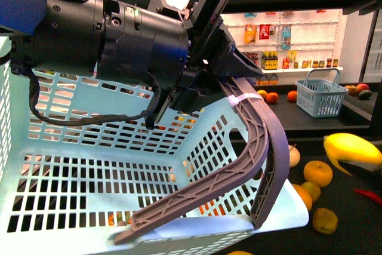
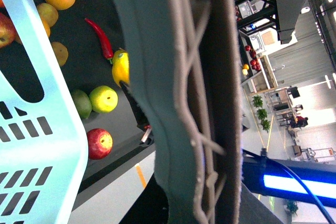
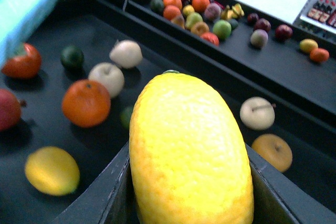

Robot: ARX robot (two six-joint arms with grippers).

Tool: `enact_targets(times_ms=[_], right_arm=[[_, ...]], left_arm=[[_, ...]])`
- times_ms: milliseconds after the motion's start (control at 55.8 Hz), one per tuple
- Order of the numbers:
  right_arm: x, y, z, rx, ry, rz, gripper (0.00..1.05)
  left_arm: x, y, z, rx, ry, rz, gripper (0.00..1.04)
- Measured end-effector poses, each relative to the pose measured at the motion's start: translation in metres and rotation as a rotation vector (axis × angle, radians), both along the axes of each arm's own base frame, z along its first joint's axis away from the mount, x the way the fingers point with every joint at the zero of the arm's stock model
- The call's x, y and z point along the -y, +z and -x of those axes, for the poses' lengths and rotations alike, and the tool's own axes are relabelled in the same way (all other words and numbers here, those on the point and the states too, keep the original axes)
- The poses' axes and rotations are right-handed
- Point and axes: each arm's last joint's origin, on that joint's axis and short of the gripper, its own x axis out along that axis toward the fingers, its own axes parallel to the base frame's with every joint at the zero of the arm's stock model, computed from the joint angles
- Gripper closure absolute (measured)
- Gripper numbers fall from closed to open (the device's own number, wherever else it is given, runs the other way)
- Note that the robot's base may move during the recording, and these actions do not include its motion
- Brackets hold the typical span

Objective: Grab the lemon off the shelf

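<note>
The yellow lemon [image 3: 189,150] is clamped between the dark fingers [image 3: 105,198] of my right gripper [image 3: 190,205], raised above the shelf's dark deck [image 3: 173,45]. The front view has this lemon [image 1: 352,149] at the far right, over the loose fruit, with the right gripper [image 1: 357,164] under it. It also appears in the left wrist view as the lemon [image 2: 120,67]. My left gripper [image 1: 230,82] is shut on the grey-brown basket handle [image 1: 250,147], carrying the light-blue basket [image 1: 89,183] in front of me. That handle [image 2: 178,98] fills the left wrist view.
Oranges, pale apples and a second yellow fruit [image 3: 51,170] lie on the deck. A red chili [image 1: 367,195] lies below the lemon. A further deck [image 3: 273,66] holds several more fruit. A small light-blue basket [image 1: 321,97] and white shelves of bottles [image 1: 286,40] stand behind.
</note>
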Motion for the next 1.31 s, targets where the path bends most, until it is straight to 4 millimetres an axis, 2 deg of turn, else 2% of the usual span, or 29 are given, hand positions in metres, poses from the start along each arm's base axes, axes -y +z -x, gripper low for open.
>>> enact_targets(times_ms=[90,197,538,663,861,1076,1219,1255,1309], right_arm=[[-0.018,0.02,0.002,0.026,0.038,-0.037,0.56],[-0.039,0.03,0.002,0.023,0.063,-0.064,0.56],[-0.097,0.024,0.005,-0.039,0.14,-0.118,0.56],[-0.112,0.023,0.01,-0.056,0.182,-0.13,0.56],[-0.125,0.02,0.013,-0.075,0.189,-0.126,0.56],[-0.129,0.022,0.015,-0.061,0.187,-0.153,0.25],[-0.122,0.028,0.012,-0.047,0.154,-0.22,0.05],[-0.118,0.03,0.011,-0.042,0.139,-0.238,0.01],[-0.11,0.036,0.008,-0.032,0.11,-0.268,0.02]], left_arm=[[0.0,0.0,0.0,0.0,0.0,0.0,0.96],[0.0,0.0,0.0,0.0,0.001,0.0,0.96],[0.0,0.0,0.0,0.0,0.0,0.0,0.96],[0.0,0.0,0.0,0.0,0.001,0.0,0.96],[0.0,0.0,0.0,0.0,0.0,0.0,0.96],[0.0,0.0,0.0,0.0,0.0,0.0,0.96],[0.0,0.0,0.0,-0.003,0.001,0.002,0.96],[0.0,0.0,0.0,-0.003,0.001,0.002,0.96],[0.0,0.0,0.0,0.0,0.003,-0.001,0.96]])
